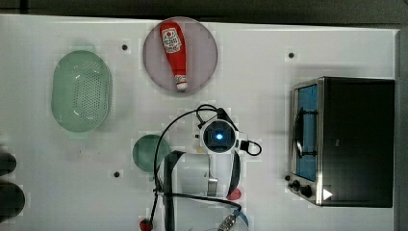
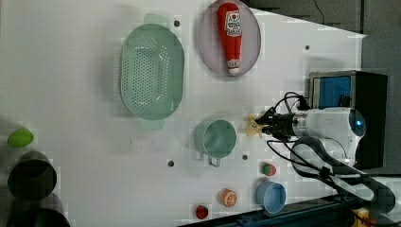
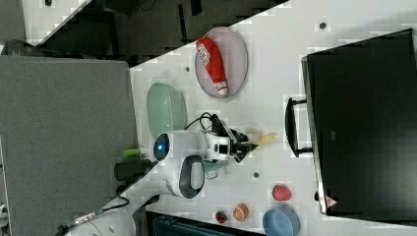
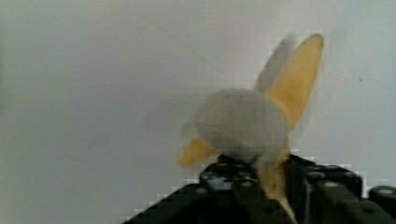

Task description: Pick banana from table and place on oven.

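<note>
Banana (image 4: 247, 126) upright on table (image 2: 71, 71), long axis vertical, peel flaps splayed outward; gripper (image 4: 261, 186) clamped narrow around its base.

this looks like a robotics lab set up as a pretend kitchen. a big white table (image 1: 269, 62) with small dark dot holes carries toy-like kitchenware: a green colander (image 1: 82, 91) at the top view's left, a ketchup bottle (image 1: 174, 50) on a round plate (image 1: 204, 48), a toaster oven (image 1: 344, 139) at the top view's right. a grey partition panel (image 3: 64, 132) fills the right view's left, and loose black cables (image 1: 166, 139) trail off the arm.
</note>
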`<state>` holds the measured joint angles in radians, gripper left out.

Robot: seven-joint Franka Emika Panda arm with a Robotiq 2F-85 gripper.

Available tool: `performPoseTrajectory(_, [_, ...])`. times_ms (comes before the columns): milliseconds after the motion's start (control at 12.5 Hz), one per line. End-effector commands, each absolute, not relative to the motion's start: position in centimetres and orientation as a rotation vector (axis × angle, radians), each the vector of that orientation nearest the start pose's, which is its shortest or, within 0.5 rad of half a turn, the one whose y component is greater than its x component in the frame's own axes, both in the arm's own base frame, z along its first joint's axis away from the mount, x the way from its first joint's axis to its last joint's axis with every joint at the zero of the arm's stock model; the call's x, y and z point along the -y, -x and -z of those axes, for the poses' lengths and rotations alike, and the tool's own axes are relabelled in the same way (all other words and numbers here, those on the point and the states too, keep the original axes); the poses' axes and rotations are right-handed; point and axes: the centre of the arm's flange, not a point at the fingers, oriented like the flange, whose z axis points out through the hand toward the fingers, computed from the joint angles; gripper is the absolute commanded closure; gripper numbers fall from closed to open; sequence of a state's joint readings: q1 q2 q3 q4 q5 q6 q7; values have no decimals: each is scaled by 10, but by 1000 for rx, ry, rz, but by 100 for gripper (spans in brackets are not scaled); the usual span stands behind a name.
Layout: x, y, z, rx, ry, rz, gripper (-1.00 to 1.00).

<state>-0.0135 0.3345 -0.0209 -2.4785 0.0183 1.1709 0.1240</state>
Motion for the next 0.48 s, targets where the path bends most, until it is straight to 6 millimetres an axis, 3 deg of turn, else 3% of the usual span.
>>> performPoseTrajectory(80, [14, -488, -219, -1470, 2745, 84, 57])
performPoseTrajectory(240, [14, -497, -279, -1462, 2727, 128, 57])
performPoseTrajectory(480, [11, -504, -378, -1458, 2755, 46, 57])
